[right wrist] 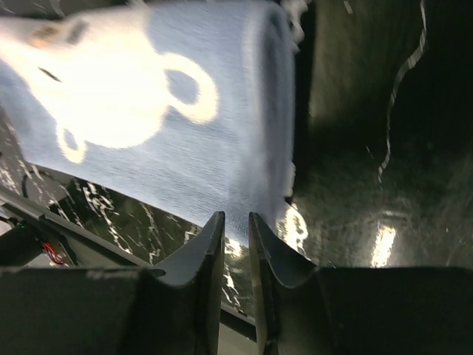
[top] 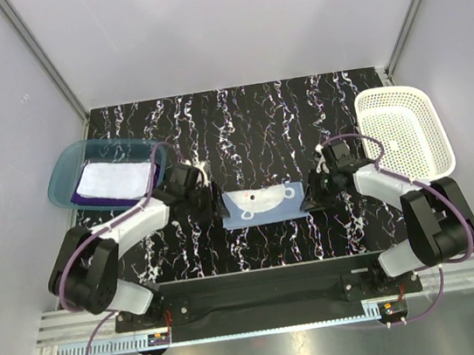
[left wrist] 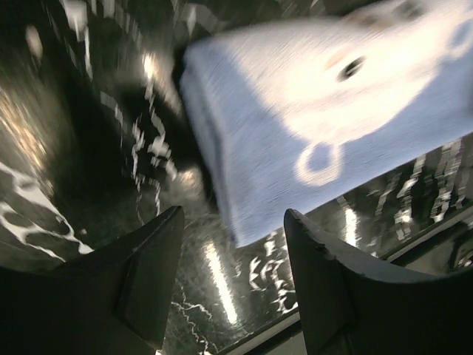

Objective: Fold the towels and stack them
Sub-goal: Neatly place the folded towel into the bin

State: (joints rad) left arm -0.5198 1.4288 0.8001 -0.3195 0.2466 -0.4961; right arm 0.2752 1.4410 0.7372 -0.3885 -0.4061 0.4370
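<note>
The light blue towel [top: 258, 203] lies folded flat at the table's middle, a white pattern on top. It also shows in the left wrist view [left wrist: 310, 111] and the right wrist view [right wrist: 148, 111]. My left gripper [top: 206, 192] [left wrist: 235, 218] is open and empty, just off the towel's left edge. My right gripper [top: 308, 196] [right wrist: 236, 218] is just off its right edge, jaws a narrow gap apart with nothing between them. The white towel [top: 113, 177] lies on the purple towel [top: 81, 198] in the teal tray [top: 63, 162].
The teal tray is at the back left, close behind my left arm. A white mesh basket [top: 403, 132] stands at the back right beside my right arm. The table is black marble-patterned, with walls on three sides.
</note>
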